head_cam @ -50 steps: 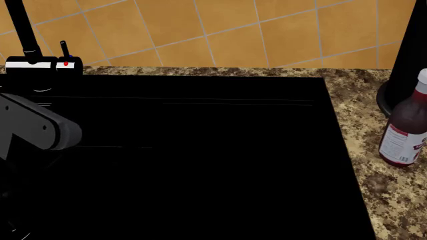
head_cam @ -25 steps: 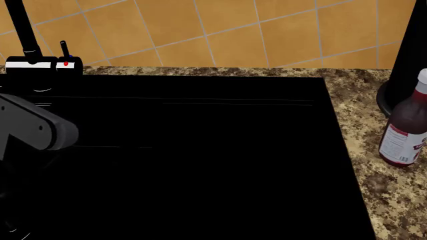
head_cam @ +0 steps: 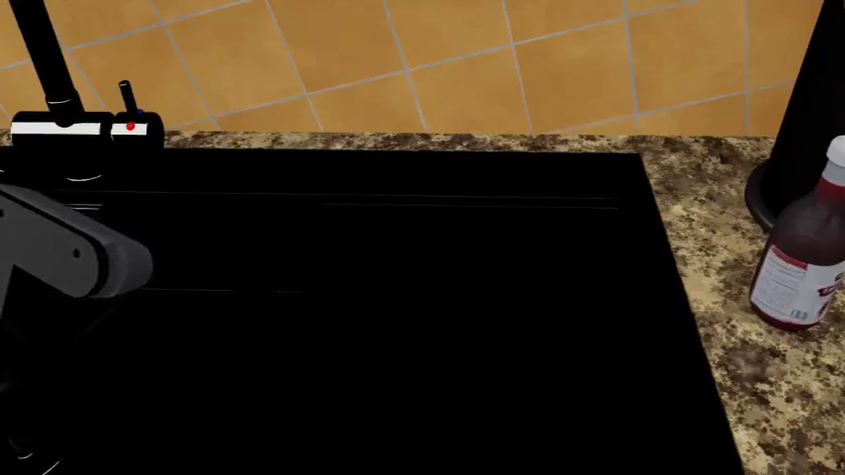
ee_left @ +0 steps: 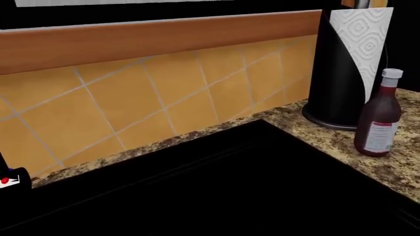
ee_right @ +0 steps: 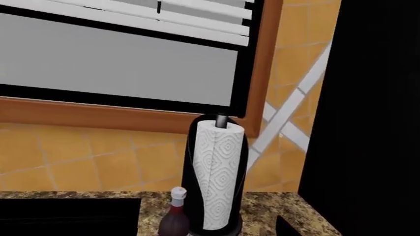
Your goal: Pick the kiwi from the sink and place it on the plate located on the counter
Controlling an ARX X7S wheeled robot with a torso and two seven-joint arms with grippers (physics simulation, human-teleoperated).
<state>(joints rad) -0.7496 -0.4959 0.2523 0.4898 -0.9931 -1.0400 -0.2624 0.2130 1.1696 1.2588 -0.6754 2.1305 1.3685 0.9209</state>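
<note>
The sink [head_cam: 396, 317] renders solid black, so the kiwi cannot be made out inside it, and the plate is out of view. The left arm [head_cam: 66, 252] reaches over the basin's left side; neither hand shows, so spread or pressed together I cannot tell. Groping blind risks missing the fruit or striking the basin wall. The label on the sauce bottle [head_cam: 801, 257], near the tabletop's [head_cam: 713, 257] right edge, is unreadable.

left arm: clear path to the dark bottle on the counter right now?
Probably yes. The left arm sits over the sink at its far-left side; the bottle stands across the basin on the counter with nothing visible between. Whether the arm can stretch that far is unclear.
</note>
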